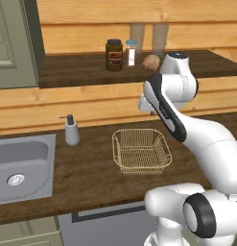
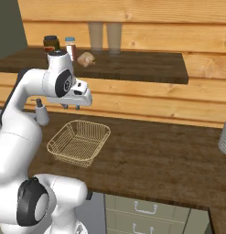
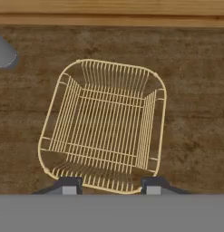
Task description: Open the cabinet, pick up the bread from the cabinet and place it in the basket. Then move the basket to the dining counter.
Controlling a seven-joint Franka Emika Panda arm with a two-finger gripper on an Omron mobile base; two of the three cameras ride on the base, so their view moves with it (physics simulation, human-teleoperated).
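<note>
A: Hand view looks straight down into the pale gold wire-mesh basket (image 3: 103, 124), w/ nothing lying in it. Two dark fingertips (image 3: 70, 184) sit at its near rim, spread wide apart, gripping nothing. So the gripper (image 3: 109, 186) is released.

B: Yep. From the right base view, the white arm's gripper (image 2: 71, 106) hangs above the basket (image 2: 79, 141), not touching it. Basket sits on the dark brown wood worktop (image 2: 160, 151), right of the steel sink (image 1: 21, 166).

A: And the bread?

B: Small round tan-brown roll (image 1: 151, 62), up on the dark brown wooden shelf (image 1: 81, 72) of the cabinet, well apart from the basket (image 1: 140, 151). Just left of it: a white-labelled bottle w/ a blue cap (image 1: 131, 53), then a dark jar w/ a red label (image 1: 113, 55). Two translucent glasses (image 2: 105, 36) stand behind the roll (image 2: 86, 58).

A: Cabinet door?

B: Sage grey-green panelled door (image 1: 14, 43) stands shut at the left, beside the open shelf.

A: Anything else on the worktop?

B: Grey soap dispenser (image 1: 71, 130) btwn sink and basket, near both, touching neither.
</note>
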